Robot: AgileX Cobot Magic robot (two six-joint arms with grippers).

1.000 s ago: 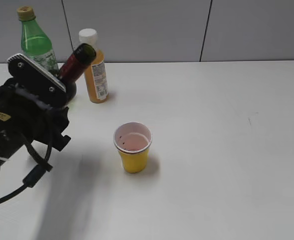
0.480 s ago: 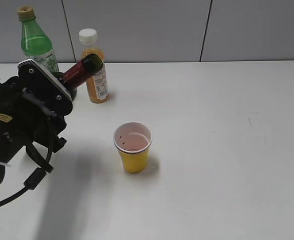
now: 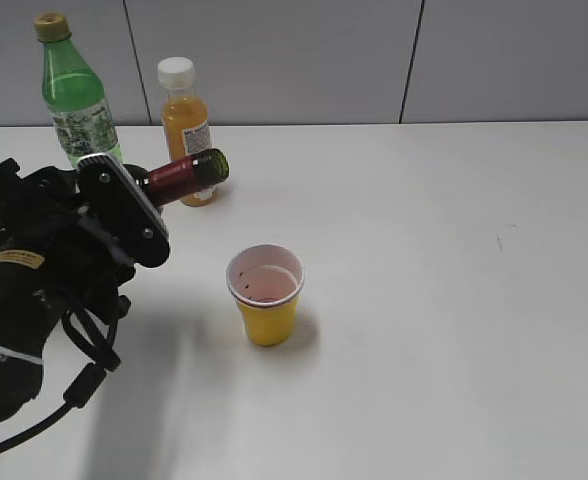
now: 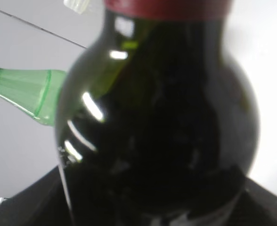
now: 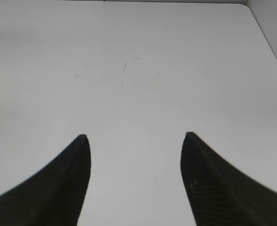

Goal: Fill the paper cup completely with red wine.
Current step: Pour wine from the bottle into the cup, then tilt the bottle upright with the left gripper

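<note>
Tipped nearly level in the left arm's grip (image 3: 124, 215): wine bottle (image 3: 189, 170), mouth aimed right, above and left of the yellow cup (image 3: 266, 296). Inside the cup, a shallow pinkish pool. Behind, upright on the white table (image 3: 454, 300): green bottle (image 3: 72, 95) and juice bottle (image 3: 184, 120).

Lab-like: bare white table (image 3: 454, 300), grey panelled wall (image 3: 304, 60).

Exterior slants down over table (image 3: 454, 300), wrist views close (left fills with bottle (image 4: 157, 122))
</note>
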